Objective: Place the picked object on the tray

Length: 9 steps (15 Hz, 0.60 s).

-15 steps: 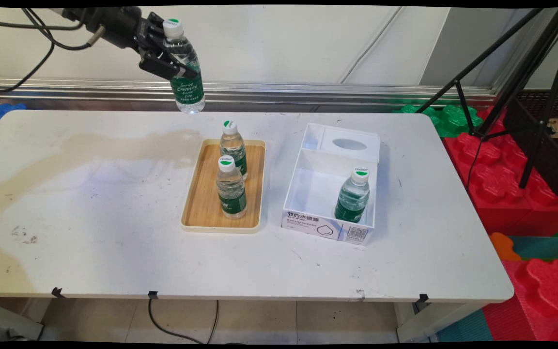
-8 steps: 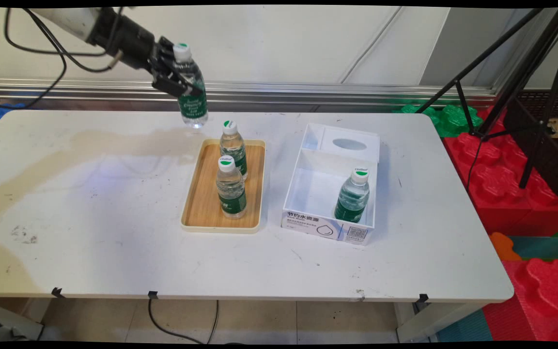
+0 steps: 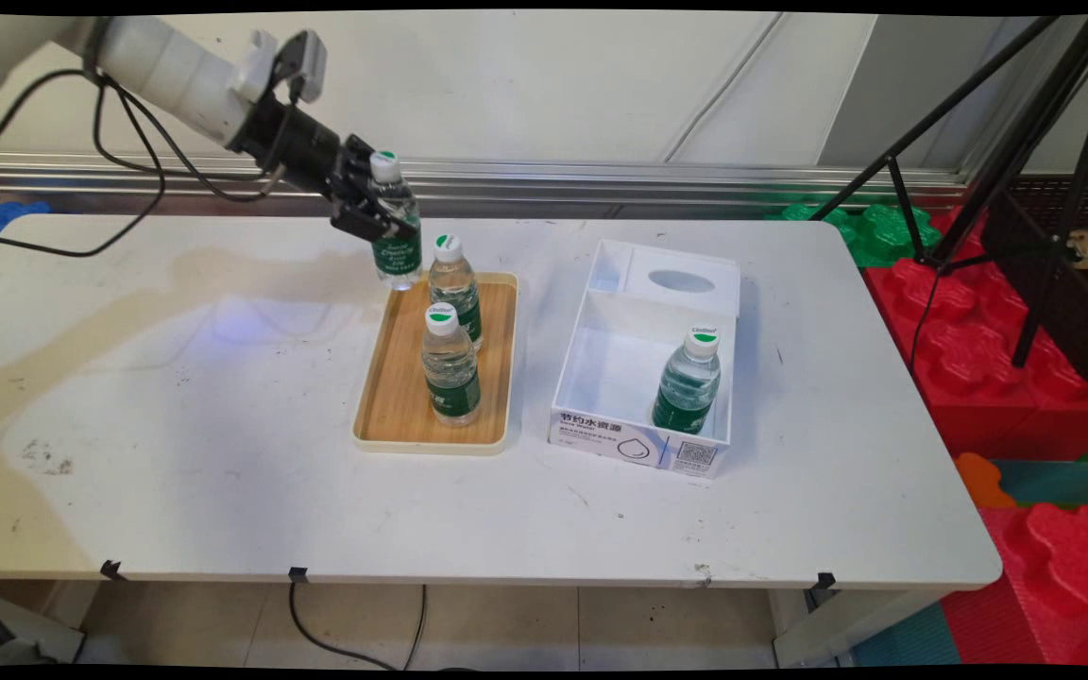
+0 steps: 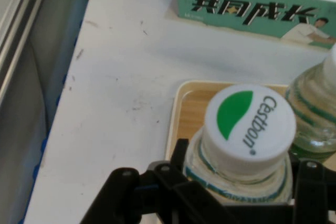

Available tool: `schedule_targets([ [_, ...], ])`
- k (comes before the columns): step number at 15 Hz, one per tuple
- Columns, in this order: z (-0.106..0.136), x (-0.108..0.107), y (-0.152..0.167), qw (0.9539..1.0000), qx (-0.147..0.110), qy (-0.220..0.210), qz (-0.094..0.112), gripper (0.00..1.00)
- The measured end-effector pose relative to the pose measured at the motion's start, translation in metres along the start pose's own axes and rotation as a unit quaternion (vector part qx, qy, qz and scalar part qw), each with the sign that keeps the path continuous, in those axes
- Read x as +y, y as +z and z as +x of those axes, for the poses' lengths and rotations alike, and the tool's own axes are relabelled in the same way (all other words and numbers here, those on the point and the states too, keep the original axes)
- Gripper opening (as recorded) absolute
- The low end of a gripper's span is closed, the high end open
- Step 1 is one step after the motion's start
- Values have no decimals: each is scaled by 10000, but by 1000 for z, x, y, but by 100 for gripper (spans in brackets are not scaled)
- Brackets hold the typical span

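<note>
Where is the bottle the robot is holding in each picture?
Main view: the held bottle is upper left of centre, in the pincer, at the wooden tray's far left corner.
Hand view: it fills the bottom centre; you see its white cap from above.
Shared landmark: the tray, which lies just beneath it in both views.
</note>
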Motion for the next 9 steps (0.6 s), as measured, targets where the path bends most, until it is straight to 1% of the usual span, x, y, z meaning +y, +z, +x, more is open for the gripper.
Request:
schedule_targets([
  [7, -14, -4, 38, 9997, 43, 197, -143, 0],
  [9, -16, -4, 44, 9996, 52, 231, -155, 0],
])
